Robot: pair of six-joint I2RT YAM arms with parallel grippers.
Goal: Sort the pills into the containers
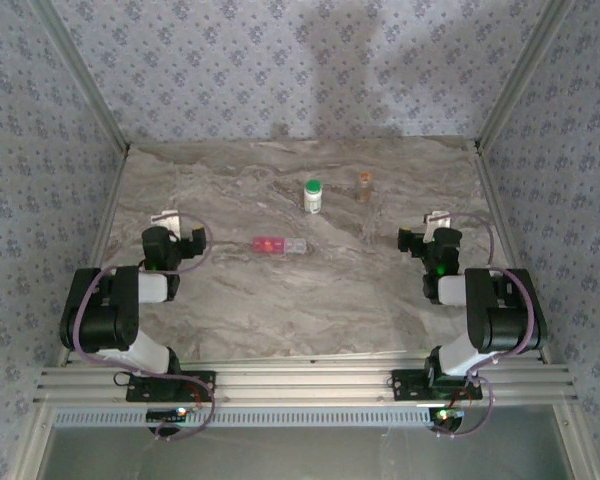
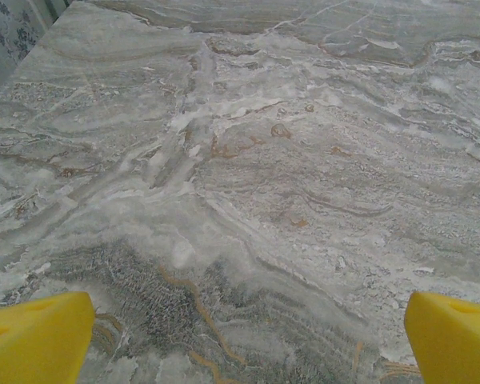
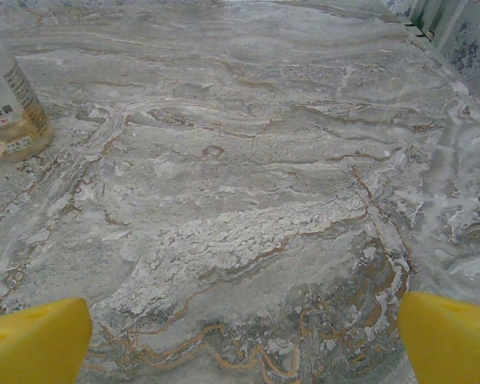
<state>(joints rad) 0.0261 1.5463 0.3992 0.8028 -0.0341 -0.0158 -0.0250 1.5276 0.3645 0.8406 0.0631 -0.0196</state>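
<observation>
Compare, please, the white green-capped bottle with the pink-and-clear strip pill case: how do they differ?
The white green-capped bottle stands upright; the pink-and-clear strip pill case lies flat. The bottle is round and white, the case long, pink and clear. Both rest on the marbled table, ungripped.

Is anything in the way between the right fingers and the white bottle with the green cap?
Nothing visible: bare table lies between the open right fingers and the white bottle. The amber vial stands just behind that path.
</observation>
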